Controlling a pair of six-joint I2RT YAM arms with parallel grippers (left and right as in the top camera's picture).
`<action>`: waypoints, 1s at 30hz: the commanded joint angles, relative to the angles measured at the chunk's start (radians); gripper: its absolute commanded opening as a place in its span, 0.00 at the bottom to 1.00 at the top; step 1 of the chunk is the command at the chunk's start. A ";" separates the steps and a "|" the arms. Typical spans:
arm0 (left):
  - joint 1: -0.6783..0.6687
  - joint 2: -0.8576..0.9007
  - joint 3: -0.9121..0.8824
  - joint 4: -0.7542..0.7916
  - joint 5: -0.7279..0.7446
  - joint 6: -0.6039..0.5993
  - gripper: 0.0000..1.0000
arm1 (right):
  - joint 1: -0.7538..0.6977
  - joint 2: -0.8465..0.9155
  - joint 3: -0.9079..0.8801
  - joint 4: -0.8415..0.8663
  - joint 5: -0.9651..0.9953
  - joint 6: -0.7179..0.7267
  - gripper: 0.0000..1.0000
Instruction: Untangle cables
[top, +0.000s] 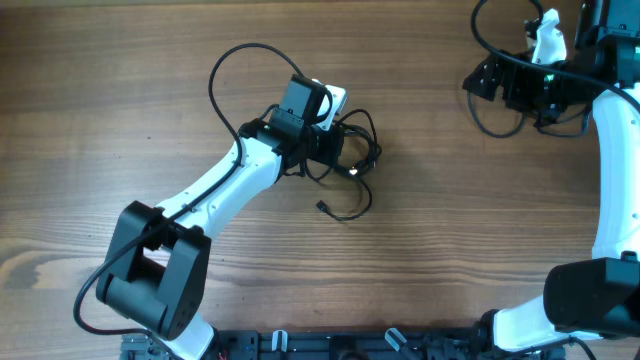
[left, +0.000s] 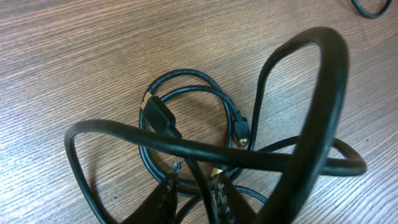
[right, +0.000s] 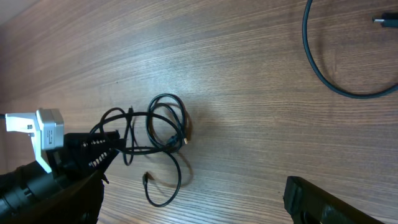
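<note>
The cables (top: 352, 160) are a tangle of thin black cords at the table's middle, with one plug end (top: 322, 207) trailing toward the front. My left gripper (top: 335, 150) is at the tangle's left side. In the left wrist view its jaws (left: 194, 196) are close together on a strand, and other loops (left: 186, 106) lie or hang beyond, one draped close to the lens. The right wrist view shows the tangle (right: 158, 127) slightly off the wood, casting a shadow. My right gripper (top: 485, 80) is far back right, its jaws (right: 193, 208) wide open and empty.
Another black cord (right: 329, 81) with a plug end (right: 382, 22) lies on the wood at the top right of the right wrist view. The right arm's own thick wires (top: 500, 125) loop beside its gripper. The left arm's wire (top: 225, 65) arcs behind it.
</note>
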 joint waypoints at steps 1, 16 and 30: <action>-0.003 -0.033 -0.003 0.010 -0.010 0.008 0.20 | 0.003 0.011 -0.009 0.006 0.006 -0.023 0.95; -0.002 -0.636 -0.003 -0.246 -0.005 -0.176 0.04 | 0.098 0.011 -0.009 -0.005 -0.046 -0.040 0.95; 0.327 -0.734 -0.003 -0.163 -0.111 -0.818 0.04 | 0.352 0.011 -0.009 0.048 -0.153 0.002 0.95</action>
